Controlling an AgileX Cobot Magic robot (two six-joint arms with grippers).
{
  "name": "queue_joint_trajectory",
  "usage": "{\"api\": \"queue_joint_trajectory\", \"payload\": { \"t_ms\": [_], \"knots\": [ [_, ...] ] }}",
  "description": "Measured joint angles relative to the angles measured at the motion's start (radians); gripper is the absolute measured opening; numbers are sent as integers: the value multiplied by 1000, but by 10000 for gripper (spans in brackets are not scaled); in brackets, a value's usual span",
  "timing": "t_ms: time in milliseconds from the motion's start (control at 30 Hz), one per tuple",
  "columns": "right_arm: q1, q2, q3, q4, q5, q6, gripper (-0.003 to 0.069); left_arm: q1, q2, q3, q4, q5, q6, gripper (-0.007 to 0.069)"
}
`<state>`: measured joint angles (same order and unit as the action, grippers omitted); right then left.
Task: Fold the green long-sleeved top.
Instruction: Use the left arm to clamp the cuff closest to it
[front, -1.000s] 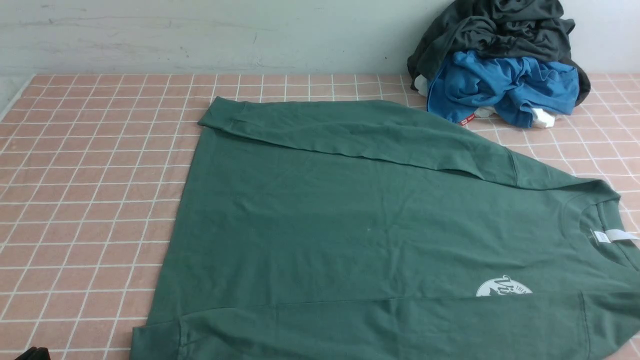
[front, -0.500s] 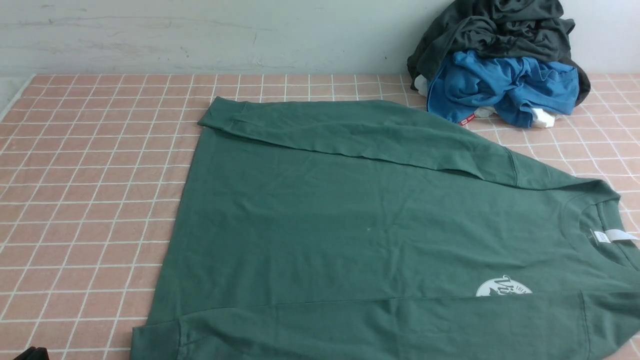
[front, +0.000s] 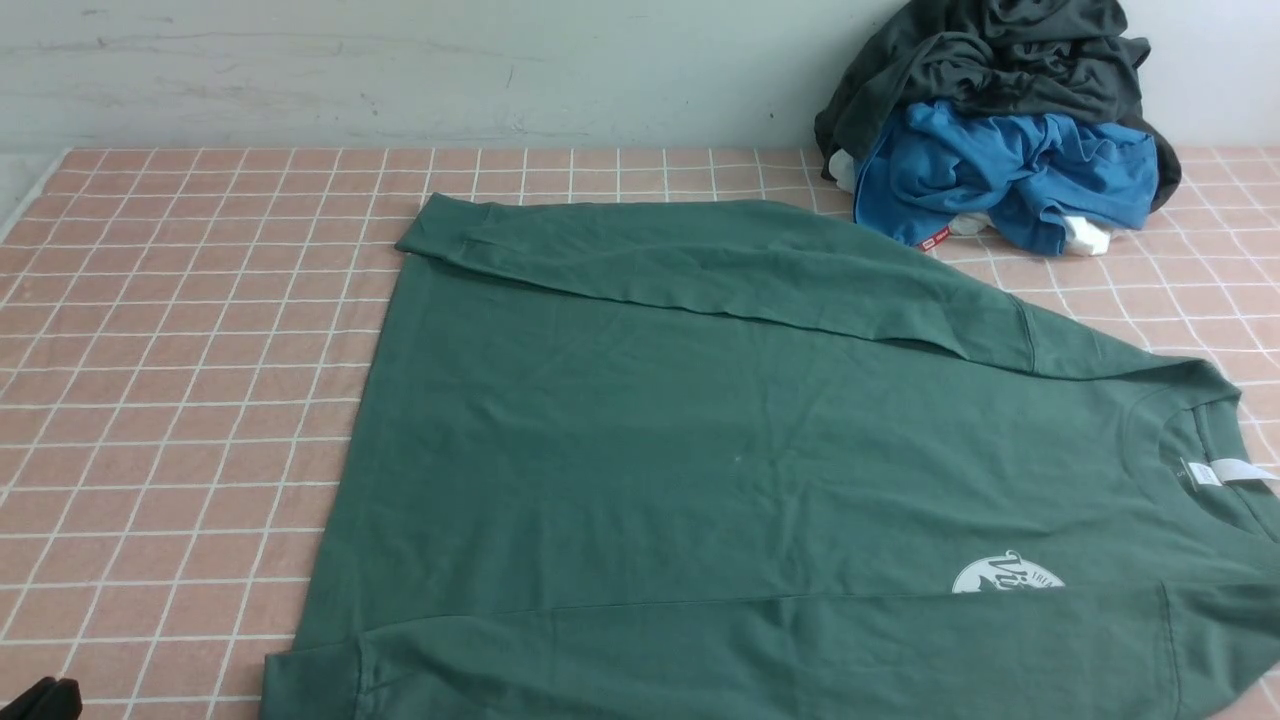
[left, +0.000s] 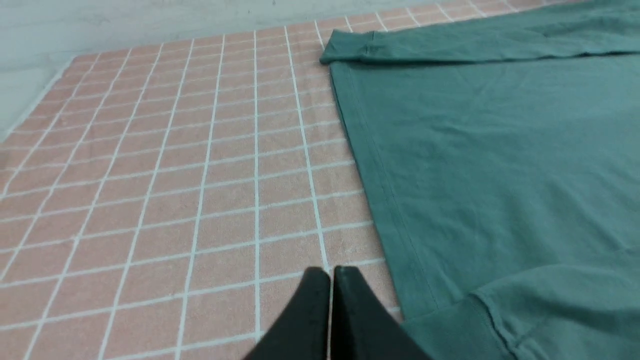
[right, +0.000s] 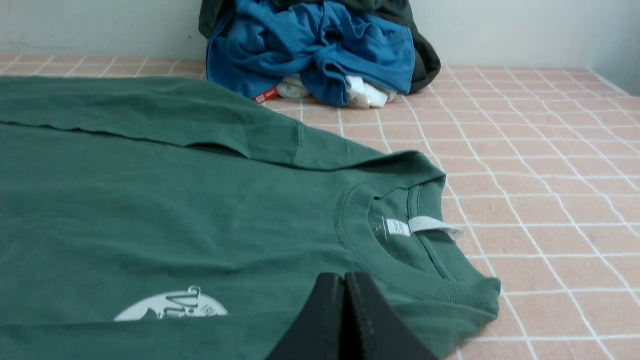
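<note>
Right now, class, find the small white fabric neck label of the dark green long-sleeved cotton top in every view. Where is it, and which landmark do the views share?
Front view: white neck label at the far right edge, inside the ribbed collar.
Left wrist view: not in it.
Right wrist view: near the picture's middle, inside the collar.
Shared landmark: the far sleeve of the green top, folded across its body.

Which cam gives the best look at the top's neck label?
Right wrist view: the neck label sits close and unobstructed inside the collar of the top. Front view shows it small, at the right edge. Left wrist view shows only the hem end, no label.
</note>
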<state>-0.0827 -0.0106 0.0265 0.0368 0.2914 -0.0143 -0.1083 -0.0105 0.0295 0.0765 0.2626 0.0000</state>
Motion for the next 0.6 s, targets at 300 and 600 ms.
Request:
{"api": "queue_joint_trajectory", "payload": {
  "t_ms": [300,600],
  "knots": [
    [0,0,2,0,-540,82,-14,0,0,1,7,-525,0,-3],
    [0,3,2,31,-877,173,-14,0,-4,-51,-13,-1027,-134,-3]
  ]
}}
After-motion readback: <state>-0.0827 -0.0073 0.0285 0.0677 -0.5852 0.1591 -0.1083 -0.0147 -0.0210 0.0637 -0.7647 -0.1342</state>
